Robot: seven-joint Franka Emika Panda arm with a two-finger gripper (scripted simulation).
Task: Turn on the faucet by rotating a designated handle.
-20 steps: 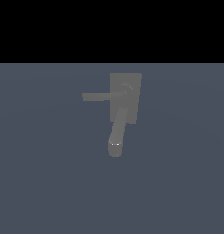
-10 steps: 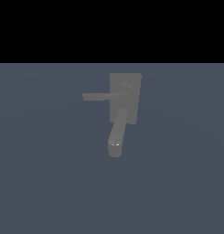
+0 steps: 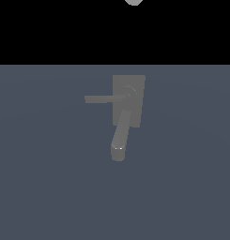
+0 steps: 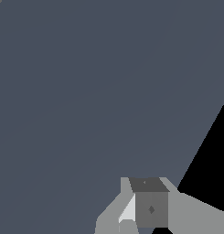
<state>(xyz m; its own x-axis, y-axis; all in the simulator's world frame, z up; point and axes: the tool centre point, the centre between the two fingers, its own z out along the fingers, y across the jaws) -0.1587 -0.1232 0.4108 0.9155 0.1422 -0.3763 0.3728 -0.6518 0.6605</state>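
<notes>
The grey faucet (image 3: 128, 101) stands on the floor in the middle of the exterior view, on a flat rectangular base plate. Its thick round spout (image 3: 120, 138) points toward the camera. The handle (image 3: 103, 99), a thin flat bar on a small round hub, sticks out toward the exterior view's left. My gripper (image 4: 150, 205) shows only in the wrist view, over bare floor with the faucet out of that picture. Its fingertips read as one dark block with no gap and nothing between them. It is far from the handle.
A small pale piece of the arm (image 3: 134, 2) pokes in at the top edge of the exterior view, above the faucet. The blue-grey floor (image 3: 182, 187) surrounds the faucet, with black background behind it.
A pale piece of the arm has come into the exterior view at the top edge. The faucet and its handle have not moved.
</notes>
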